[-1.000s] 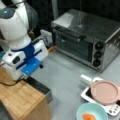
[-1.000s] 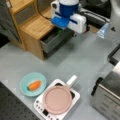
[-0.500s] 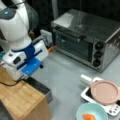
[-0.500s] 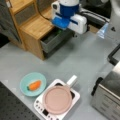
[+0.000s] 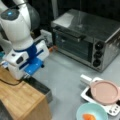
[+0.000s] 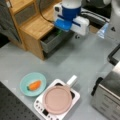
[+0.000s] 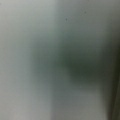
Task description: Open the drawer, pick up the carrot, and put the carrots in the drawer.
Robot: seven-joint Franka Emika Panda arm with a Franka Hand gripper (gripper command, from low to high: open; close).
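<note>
The drawer (image 6: pixel 53 40) stands pulled partly out of the wooden cabinet (image 6: pixel 35 27), its dark-grey walls showing in both front views; in a front view it juts from under the cabinet top (image 5: pixel 40 87). The arm's white and blue head hangs right over the drawer's open end, and the pincer (image 6: pixel 60 32) reaches down into or just above it — its fingers are hidden behind the blue housing and the drawer rim, so I cannot tell whether it is released or clenched. A speck of green shows at the drawer's edge beneath the head, too small to name. The wrist view gives only a grey-green blur with a darker patch in the middle, nothing that can be made out. The carrot (image 6: pixel 34 85) lies in the light-blue bowl (image 6: pixel 26 81) on the grey desk (image 6: pixel 75 60), well apart from the drawer and the pincer, towards a front view's bottom left; in a front view the same carrot (image 5: pixel 89 117) sits low in the bowl (image 5: pixel 82 111) at the bottom edge. Just beside the bowl is a white hot plate (image 6: pixel 40 108) carrying a pink pan (image 6: pixel 57 100) with a white handle. The silver toaster oven (image 5: pixel 85 40) stands at a front view's top right, its door closed — three dark knobs line its right side.
</note>
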